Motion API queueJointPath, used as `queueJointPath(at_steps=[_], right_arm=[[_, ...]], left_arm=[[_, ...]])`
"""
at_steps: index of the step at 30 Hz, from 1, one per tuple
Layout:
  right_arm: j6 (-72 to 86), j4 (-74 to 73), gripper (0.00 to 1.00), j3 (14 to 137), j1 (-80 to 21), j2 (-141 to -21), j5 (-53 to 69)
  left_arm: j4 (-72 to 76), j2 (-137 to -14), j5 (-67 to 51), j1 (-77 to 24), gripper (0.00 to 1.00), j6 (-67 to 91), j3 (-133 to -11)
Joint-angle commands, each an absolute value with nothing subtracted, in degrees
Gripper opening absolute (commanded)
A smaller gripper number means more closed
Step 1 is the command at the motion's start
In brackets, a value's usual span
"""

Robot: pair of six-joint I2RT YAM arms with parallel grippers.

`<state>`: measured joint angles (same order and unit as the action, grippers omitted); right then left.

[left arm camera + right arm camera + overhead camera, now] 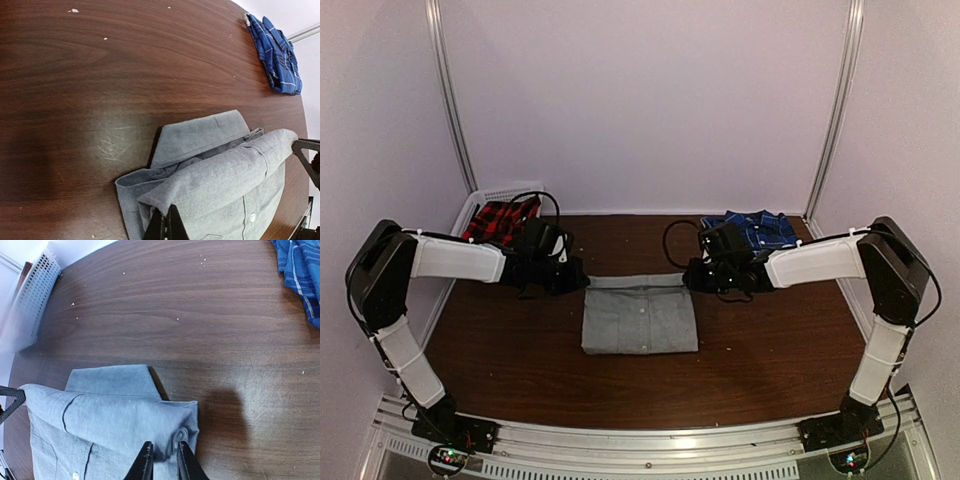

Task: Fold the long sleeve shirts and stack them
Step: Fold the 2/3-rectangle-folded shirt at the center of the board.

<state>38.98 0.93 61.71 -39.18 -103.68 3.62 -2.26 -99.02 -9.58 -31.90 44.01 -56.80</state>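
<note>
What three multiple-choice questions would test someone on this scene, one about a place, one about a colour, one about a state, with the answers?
1. Where on the table does the blue plaid shirt lie? A near left corner; B far right corner; C centre.
2. What colour is the cloth in the white basket? A green; B yellow; C red and black.
3. How is the left gripper? A shut on the grey shirt; B wide open over bare wood; C holding the basket.
Answers: 1 B, it sits at the back right corner; 2 C, red and black checks show above the rim; 3 A, it is closed, pinching the grey fabric's edge.
</note>
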Motion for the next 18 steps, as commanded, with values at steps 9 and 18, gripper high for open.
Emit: queueJointPath(at_steps=[9,18], right_arm=[[32.37,-7.82,0.43,65.57,-38.25,-99.49,1.72],[29.52,-6.66,0.19,68.72,-41.46,-103.06,4.90]], left_arm=[[-6.53,-95.71,-2.82,-29.05,0.53,42.55,-56.77],[-6.16,-92.92,-4.97,-33.74,0.43,42.19,-58.59]])
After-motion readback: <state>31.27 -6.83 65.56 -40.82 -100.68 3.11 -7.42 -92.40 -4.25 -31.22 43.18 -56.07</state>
